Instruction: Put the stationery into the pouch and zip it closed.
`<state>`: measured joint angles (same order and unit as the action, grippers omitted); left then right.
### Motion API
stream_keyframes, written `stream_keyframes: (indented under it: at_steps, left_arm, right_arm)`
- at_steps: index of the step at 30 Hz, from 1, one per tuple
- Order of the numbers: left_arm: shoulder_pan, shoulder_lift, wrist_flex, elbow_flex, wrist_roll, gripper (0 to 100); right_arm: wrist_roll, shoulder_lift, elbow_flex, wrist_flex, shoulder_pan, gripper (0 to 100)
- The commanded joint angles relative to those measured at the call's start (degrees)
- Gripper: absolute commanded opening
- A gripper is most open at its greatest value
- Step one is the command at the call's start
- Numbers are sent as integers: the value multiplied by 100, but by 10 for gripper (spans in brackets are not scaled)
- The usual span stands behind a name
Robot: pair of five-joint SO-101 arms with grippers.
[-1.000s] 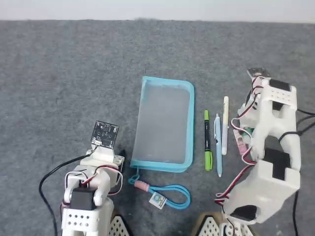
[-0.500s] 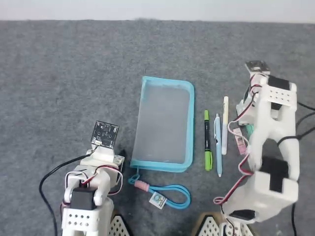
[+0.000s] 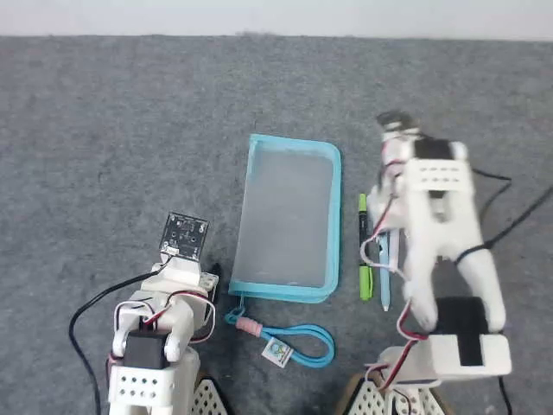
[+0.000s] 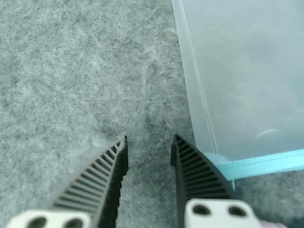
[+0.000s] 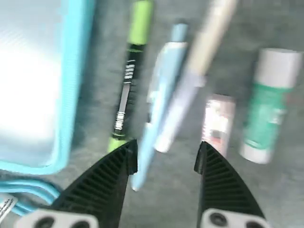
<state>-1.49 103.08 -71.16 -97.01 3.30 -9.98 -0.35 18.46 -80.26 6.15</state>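
The table [image 3: 104, 130] is covered with a grey felt-like mat. At its near edge, toward the left corner, stands the left arm [image 3: 164, 320]. The left gripper [image 4: 150, 140] is low over the mat, and its two toothed jaws are apart with bare mat between them. One jaw is just beside the near-left corner of the pouch [image 3: 289, 220], but I cannot tell if it touches it. The pouch lies flat in the middle of the table. It is translucent, with a light blue zip band around its edge, and its long sides run from the near edge toward the far edge. Between the pouch and the near edge of the table lies a blue strap [image 3: 298, 337] in a loop, with a pink piece [image 3: 249, 327] at one end and a small tag [image 3: 276, 352] on it. To the right of the pouch, the stationery lies on the mat, outside the pouch. First comes a green and black pen [image 5: 126, 90], then a light blue pen [image 5: 161, 85], then a cream pen [image 5: 209, 33]; these three are close together and almost parallel to the pouch. After them come a small pink eraser [image 5: 217, 123] and a green and white glue stick [image 5: 266, 104], a little apart from each other. The right arm [image 3: 436, 225] reaches from the near edge over these things. The right gripper [image 5: 167, 144] hangs above the near ends of the pens with its jaws partly open and nothing between them.
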Motion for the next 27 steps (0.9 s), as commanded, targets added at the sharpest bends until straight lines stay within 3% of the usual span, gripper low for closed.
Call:
stream_keyframes:
  at_steps: [1,15,21,27]
  left_arm:
    - [-26,-9,-35,31,35,145]
    - [-26,-9,-35,31,35,145]
    - [-26,-9,-35,31,35,145]
    - [-26,-9,-35,31,35,145]
  right_arm:
    - [273,-347,413,585,207,194]
    - [624,-84,642,1130,163,193]
    - [607,426,589,1481,48,125]
    - [589,470,598,1569,66,125]
